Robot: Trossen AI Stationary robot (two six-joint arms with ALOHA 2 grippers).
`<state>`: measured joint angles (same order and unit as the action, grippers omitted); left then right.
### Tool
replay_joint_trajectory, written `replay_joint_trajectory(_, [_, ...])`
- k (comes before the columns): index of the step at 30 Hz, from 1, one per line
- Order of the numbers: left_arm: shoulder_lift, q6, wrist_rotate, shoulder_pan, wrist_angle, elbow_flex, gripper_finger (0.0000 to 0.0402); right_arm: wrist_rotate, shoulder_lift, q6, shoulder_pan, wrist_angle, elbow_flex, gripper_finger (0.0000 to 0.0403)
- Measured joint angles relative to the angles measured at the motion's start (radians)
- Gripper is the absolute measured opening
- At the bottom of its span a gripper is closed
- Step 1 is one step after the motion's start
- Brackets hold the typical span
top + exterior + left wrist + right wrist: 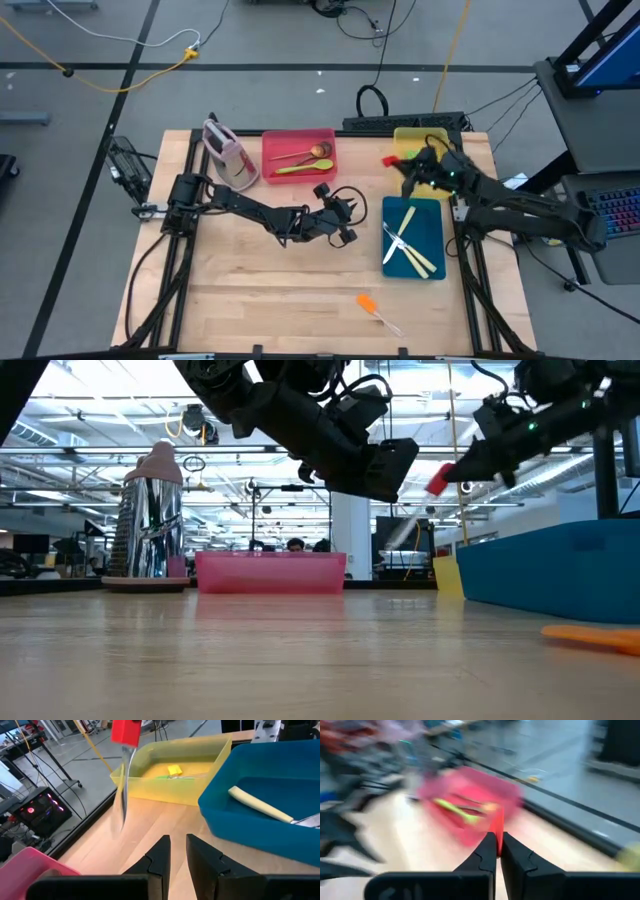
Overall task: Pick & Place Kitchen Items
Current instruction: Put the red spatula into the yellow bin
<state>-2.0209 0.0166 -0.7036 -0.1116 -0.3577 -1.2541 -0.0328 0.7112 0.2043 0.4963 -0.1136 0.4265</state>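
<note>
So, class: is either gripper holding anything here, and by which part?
The right gripper is shut on the red-headed spatula, gripping its red head, clear handle down, near the yellow tray. The left gripper holds nothing.

no text, label, brand or number is readable anywhere here.

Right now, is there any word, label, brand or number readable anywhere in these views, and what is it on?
None can be read.
Red tray, yellow tray, blue tray: plain, no print showing.
Pink-and-grey container: no label visible.
Screens in the room behind the table: too small to read.
</note>
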Motion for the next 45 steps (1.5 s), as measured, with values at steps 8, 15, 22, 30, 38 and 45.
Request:
replay_joint_trajectory(8, [0.000,0.001,0.000,0.000,-0.002,0.000,0.0067,-0.197,-0.065,-0.041,0.104,0.551,0.269,0.0003])
replay_joint_trajectory(15, [0.000,0.000,0.000,0.000,-0.002,0.000,0.0067,-0.202,-0.062,-0.119,0.196,0.664,0.378,0.0004])
replay_joint_trajectory(22, [0.000,-0.001,0.000,0.000,-0.001,0.000,0.0067,-0.194,-0.029,-0.086,0.263,0.912,0.379,0.0002])
replay_joint_trajectory(30, [0.000,-0.028,-0.001,0.002,-0.001,0.000,0.0067,0.033,0.055,-0.138,0.271,0.907,0.379,0.0003])
replay_joint_trajectory(38, [-0.001,-0.029,-0.001,0.002,-0.001,0.000,0.0067,0.053,0.177,-0.138,0.277,0.878,0.380,0.0003])
replay_joint_trajectory(45, [-0.002,-0.030,-0.001,-0.001,-0.001,0.000,0.0067,0.058,0.306,-0.140,0.289,0.732,0.379,0.0004])
